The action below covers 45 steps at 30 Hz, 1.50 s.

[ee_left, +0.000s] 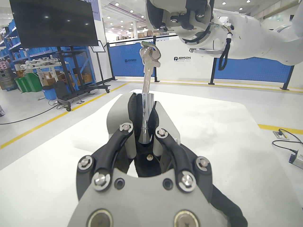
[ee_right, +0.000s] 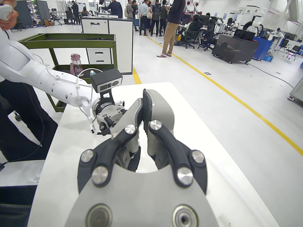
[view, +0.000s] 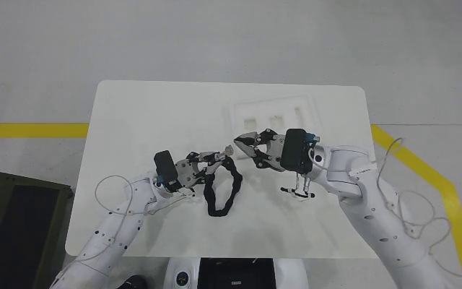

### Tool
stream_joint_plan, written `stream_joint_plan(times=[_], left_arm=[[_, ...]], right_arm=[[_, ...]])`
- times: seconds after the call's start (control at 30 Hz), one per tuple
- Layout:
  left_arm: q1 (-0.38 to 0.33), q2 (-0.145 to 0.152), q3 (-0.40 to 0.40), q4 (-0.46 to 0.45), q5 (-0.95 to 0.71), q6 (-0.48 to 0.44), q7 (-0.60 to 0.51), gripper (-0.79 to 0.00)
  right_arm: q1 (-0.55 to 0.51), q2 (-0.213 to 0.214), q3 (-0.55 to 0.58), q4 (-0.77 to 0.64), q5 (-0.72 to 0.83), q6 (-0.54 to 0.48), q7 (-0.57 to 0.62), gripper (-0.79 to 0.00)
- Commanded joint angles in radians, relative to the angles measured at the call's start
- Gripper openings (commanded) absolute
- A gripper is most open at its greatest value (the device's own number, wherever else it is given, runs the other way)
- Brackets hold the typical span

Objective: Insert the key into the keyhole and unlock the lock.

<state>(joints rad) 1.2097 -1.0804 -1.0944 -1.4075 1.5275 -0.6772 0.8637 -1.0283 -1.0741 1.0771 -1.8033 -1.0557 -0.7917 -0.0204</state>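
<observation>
A black cable lock (view: 220, 195) lies looped on the white table (view: 144, 115). Its chrome cylinder (ee_left: 145, 119) is clamped between the fingers of my left gripper (ee_left: 142, 106), which is shut on it a little above the table. A silver key (ee_left: 148, 79) sticks out of the cylinder's end, with a ring and a second key (ee_left: 155, 56) hanging at its head. In the top view the key (view: 227, 150) points toward my right gripper (view: 240, 142), which hovers just beyond it. The right gripper (ee_right: 144, 100) is shut, pads together, holding nothing.
A white foam tray (view: 278, 115) with three slots sits at the table's far side, behind both grippers. A green cart (ee_right: 66, 38) stands beside the table past the left arm (ee_right: 47, 83). Bare tabletop lies to the left and front.
</observation>
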Motion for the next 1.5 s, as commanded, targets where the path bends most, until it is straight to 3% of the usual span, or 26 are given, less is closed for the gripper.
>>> stream_joint_plan(times=[0.0,0.87,1.47], left_arm=[[0.0,-0.001,0.001,0.001,-0.008,-0.003,-0.003,-0.785],[-0.021,-0.014,0.035,0.021,-0.026,0.003,0.007,-0.785],[-0.032,-0.019,0.044,0.035,-0.017,-0.007,0.001,-0.785]], right_arm=[[0.002,-0.002,-0.005,0.008,-0.008,0.0,-0.005,-0.785],[0.03,-0.022,-0.046,0.065,-0.017,-0.013,0.02,-0.785],[0.049,-0.029,-0.035,0.061,-0.057,-0.033,-0.037,-0.785]])
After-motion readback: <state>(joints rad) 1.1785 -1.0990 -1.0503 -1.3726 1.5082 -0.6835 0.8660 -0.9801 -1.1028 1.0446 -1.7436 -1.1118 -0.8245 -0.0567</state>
